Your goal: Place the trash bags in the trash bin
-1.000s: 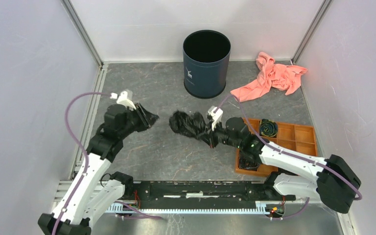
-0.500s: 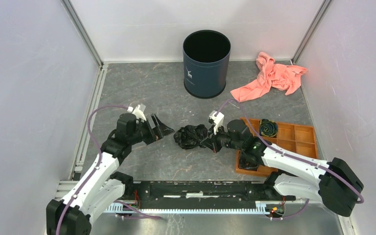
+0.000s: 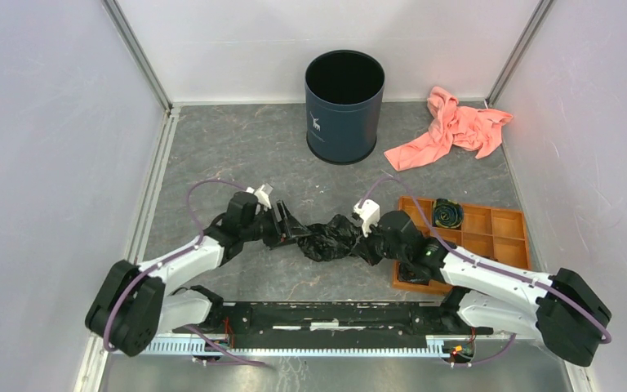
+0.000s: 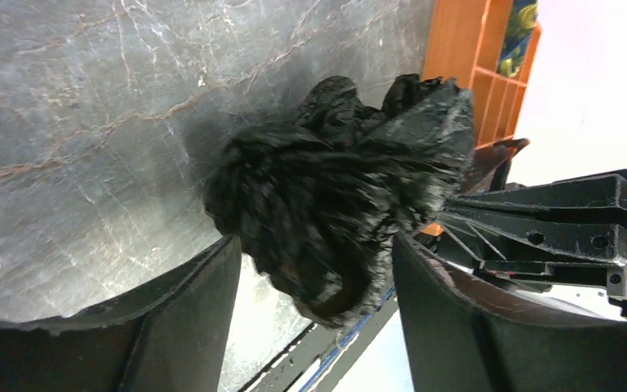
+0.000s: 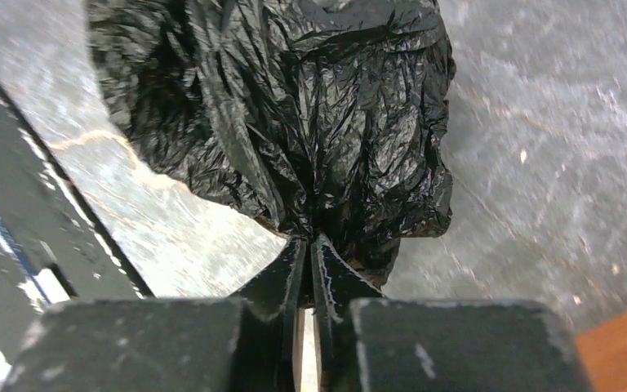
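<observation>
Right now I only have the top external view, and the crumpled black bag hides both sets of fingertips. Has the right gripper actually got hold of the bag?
Observer: Yes. The right wrist view shows the right gripper pinched shut on a gathered fold of the trash bag, with the rest fanning out crumpled beyond the pinch.
Operator: And the left one, is it gripping too?
Observer: No. In the left wrist view the left gripper is open. Its fingers stand apart, with the bunched bag sitting in the gap between them.
</observation>
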You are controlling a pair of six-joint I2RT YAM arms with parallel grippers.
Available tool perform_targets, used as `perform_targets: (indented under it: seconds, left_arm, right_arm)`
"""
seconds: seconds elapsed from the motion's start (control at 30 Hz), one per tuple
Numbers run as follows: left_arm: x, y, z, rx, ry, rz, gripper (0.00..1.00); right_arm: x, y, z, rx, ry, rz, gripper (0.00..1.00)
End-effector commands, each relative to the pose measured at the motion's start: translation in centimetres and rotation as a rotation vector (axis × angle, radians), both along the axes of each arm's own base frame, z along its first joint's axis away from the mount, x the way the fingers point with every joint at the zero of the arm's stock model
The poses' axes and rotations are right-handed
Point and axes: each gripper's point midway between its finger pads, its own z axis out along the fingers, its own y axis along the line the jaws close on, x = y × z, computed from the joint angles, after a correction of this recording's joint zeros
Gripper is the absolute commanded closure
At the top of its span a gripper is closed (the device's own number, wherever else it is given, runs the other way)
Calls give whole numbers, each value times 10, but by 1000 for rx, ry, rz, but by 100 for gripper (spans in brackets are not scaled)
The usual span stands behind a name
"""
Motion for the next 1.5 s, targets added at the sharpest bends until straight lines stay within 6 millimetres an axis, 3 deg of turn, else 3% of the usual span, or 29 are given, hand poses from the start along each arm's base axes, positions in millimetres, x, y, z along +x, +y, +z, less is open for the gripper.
perform_targets:
  seconds: [0.0,0.13,0.33,0.6,0.8,0.93,1.0,1.1,1.13,1.23,1.33,1.4,1.43,1.47]
  left_arm:
    - [12,-16,2,-26,-36,1,32]
    - [13,-19,2,-21,-48,5,43]
    - [7,-20,10,-38,-55,0,52]
    - [7,-17,20,-33,-84,12,69]
    - [10,-15,30,-16,-107,11,80]
    - [9,-11,39,19,-129,6,86]
    - [10,-2,46,80,-152,14,89]
    - [20,17,77,181,-235,67,92]
    - [23,22,97,199,-280,82,93]
    - [30,36,178,230,-447,114,94]
    - [24,47,262,218,-600,128,95]
    - [17,51,297,185,-673,139,94]
    - [14,52,301,176,-689,143,93]
    - [13,54,296,175,-686,150,90]
  right_arm:
    - [10,-19,3,-158,-98,-58,86]
    - [26,-18,25,-227,-207,-92,69]
    - [33,9,47,-243,-311,-29,47]
    - [34,28,40,-296,-366,2,37]
    - [49,24,44,-289,-410,-98,50]
    - [61,23,70,-238,-471,-178,94]
    - [68,24,90,-217,-508,-207,100]
    - [74,36,130,-170,-565,-196,100]
    - [76,44,150,-138,-589,-183,100]
    - [74,71,230,16,-653,-127,100]
    - [51,93,303,215,-704,10,100]
    - [41,94,322,304,-721,38,100]
    - [38,91,321,324,-719,30,99]
    - [40,87,305,313,-701,8,99]
